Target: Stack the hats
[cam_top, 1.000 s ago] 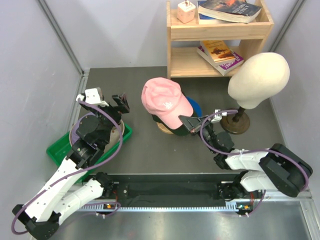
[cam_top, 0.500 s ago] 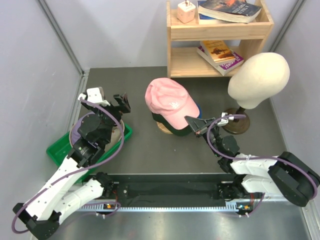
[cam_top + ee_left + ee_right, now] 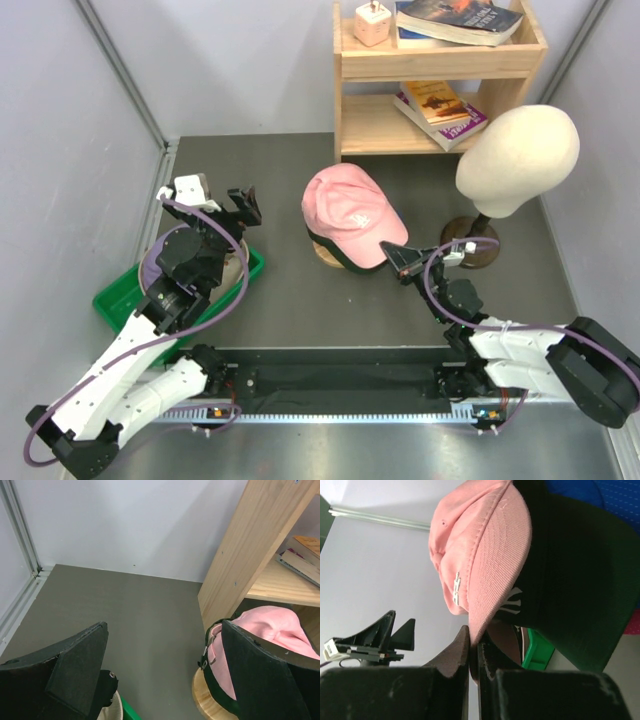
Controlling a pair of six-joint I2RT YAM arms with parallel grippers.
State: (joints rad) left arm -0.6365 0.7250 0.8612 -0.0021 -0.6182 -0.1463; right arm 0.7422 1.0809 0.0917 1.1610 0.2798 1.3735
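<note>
A pale pink cap [image 3: 348, 212] sits on top of a black cap with a white logo [image 3: 570, 575] on the round wooden stand [image 3: 324, 256]. My right gripper [image 3: 393, 252] is shut on the tip of the pink cap's brim [image 3: 495, 570], low at the stack's right side. A blue cap [image 3: 605, 492] shows beneath the black one in the right wrist view. My left gripper [image 3: 240, 207] is open and empty, held above the green tray [image 3: 112, 302] to the left of the stack. In the left wrist view the pink cap [image 3: 277, 630] lies behind my right finger [image 3: 260, 680].
A cream mannequin head [image 3: 518, 158] on a dark base stands right of the stack. A wooden shelf [image 3: 440, 95] with books is behind. The green tray holds a pale fabric item [image 3: 234, 266], mostly hidden under my left arm. Grey walls close both sides.
My right gripper has drawn the pink cap rightward and down, so it has settled lower onto the black cap. The left arm has not moved.
</note>
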